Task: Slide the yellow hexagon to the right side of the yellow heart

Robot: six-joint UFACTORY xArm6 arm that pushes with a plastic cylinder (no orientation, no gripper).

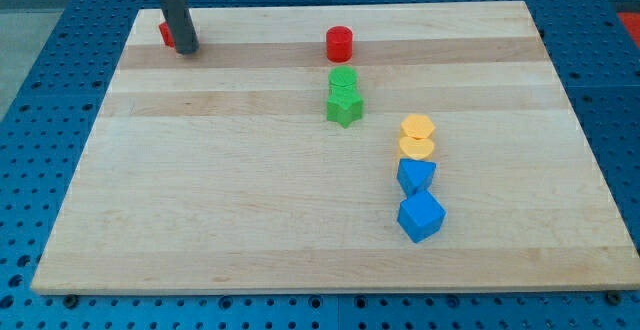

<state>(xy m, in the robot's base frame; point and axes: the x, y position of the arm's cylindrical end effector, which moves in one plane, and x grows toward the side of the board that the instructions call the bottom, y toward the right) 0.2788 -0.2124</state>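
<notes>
Wooden board [250, 190]: yellow hexagon [417, 127] touching yellow heart [417, 148], above.

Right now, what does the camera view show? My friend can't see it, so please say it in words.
My tip sits at the board's top left beside a red block, far from the yellow hexagon and yellow heart stacked closely right of centre. Below them lie two blue blocks; a red cylinder and two green blocks stand near the top middle of the wooden board.
</notes>
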